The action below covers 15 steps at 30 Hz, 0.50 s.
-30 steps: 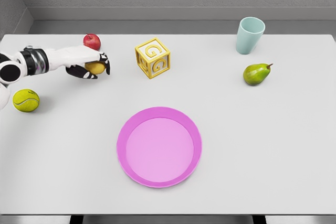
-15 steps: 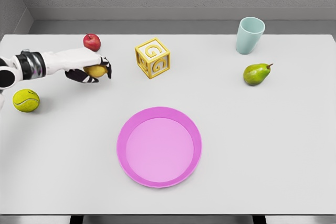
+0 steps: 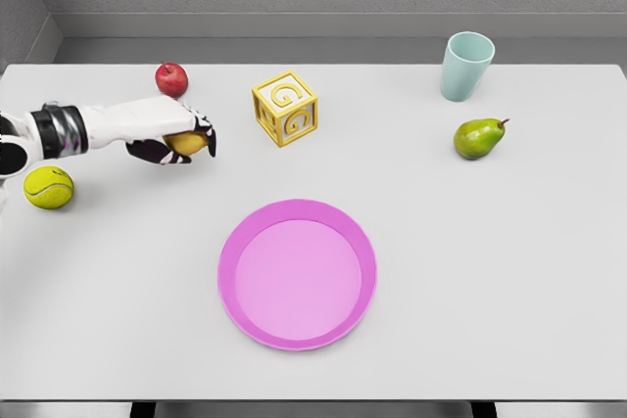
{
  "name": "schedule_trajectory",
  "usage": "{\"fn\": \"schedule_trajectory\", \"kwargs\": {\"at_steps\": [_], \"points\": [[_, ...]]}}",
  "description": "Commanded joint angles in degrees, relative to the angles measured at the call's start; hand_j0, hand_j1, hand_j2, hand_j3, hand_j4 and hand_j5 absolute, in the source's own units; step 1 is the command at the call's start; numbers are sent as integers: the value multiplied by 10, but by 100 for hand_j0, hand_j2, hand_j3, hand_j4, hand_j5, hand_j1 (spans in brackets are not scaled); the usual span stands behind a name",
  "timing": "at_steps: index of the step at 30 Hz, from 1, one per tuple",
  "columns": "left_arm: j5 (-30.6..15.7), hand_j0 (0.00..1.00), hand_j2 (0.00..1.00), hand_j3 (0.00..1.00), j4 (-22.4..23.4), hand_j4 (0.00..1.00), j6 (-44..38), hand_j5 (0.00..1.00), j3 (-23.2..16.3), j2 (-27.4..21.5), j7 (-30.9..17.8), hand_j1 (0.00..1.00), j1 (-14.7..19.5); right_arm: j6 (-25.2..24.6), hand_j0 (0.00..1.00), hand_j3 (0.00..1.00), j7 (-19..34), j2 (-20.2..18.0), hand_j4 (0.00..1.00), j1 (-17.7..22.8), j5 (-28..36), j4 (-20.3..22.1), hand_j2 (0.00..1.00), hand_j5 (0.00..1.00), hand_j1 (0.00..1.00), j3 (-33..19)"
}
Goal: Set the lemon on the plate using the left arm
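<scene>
Lemon [image 3: 189, 142] is enclosed by curled fingers of left hand [image 3: 168, 132]; plate [image 3: 297, 273] is seen well apart on worktop [image 3: 509, 261].

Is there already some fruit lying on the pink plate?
No, the pink plate holds nothing; the lemon is in the left hand over the table, well left of it.

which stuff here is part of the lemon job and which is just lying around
In the job: lemon, held in the left hand; pink plate.
Lying about: apple, tennis ball, yellow letter block, cup, pear.
</scene>
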State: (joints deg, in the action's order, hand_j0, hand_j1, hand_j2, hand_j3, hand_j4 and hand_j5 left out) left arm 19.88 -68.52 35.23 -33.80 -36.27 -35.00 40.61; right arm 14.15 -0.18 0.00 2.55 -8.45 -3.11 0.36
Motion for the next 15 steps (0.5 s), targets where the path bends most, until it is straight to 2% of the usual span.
{"fn": "schedule_trajectory", "kwargs": {"at_steps": [1,15], "points": [[-7,48,48,48,-10,48,-2,48,0,-2,0,48,0,0,100,100,0,0,100,0,0,-1,100,100,100,0],[-15,48,48,48,-97,48,-2,48,1,-8,0,48,-41,0,100,100,0,0,100,0,0,-1,100,100,100,0]]}}
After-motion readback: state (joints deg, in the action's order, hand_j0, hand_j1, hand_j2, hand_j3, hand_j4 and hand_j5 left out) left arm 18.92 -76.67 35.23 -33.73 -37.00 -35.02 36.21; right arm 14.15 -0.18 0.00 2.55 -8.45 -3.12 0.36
